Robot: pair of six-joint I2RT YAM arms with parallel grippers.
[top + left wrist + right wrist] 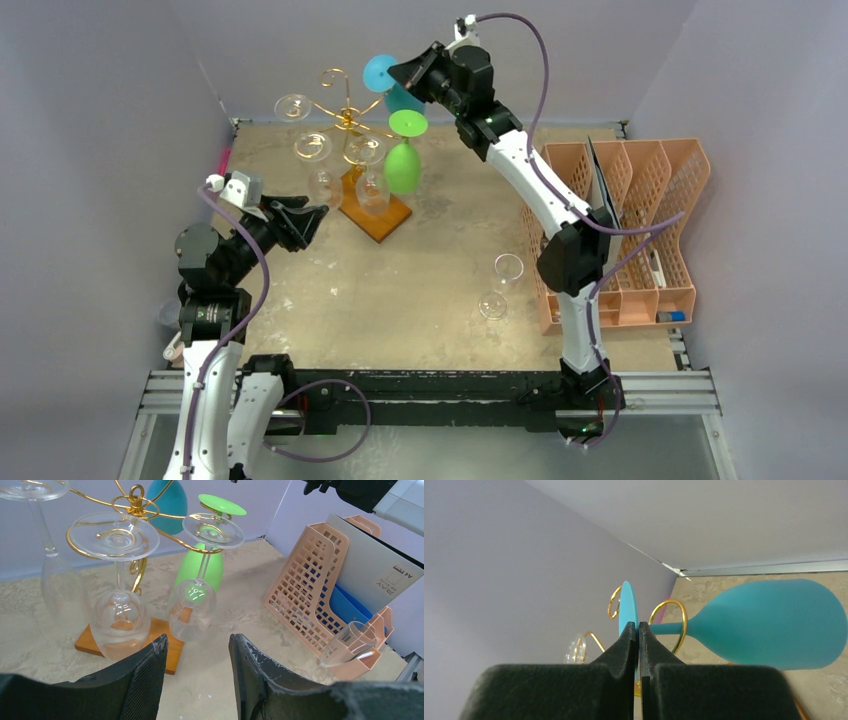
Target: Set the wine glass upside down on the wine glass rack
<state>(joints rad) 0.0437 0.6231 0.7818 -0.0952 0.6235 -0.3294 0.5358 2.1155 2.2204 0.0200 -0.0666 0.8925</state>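
The wine glass rack [346,116], gold wire on a brown wooden base, stands at the back middle of the table. It also shows in the left wrist view [135,502]. My right gripper [400,72] is shut on the foot of a blue wine glass [403,98] and holds it high beside the rack's top. In the right wrist view the gripper [638,627] pinches the thin foot edge-on. The blue glass [769,625] has its stem at a gold loop [682,625]. My left gripper [318,215] is open and empty near the rack's base, as the left wrist view [197,642] shows.
A green glass [403,165] and three clear glasses [372,190] hang upside down on the rack. Another clear glass [497,290] stands on the table at right, next to the orange mesh organizer [620,230], which holds papers.
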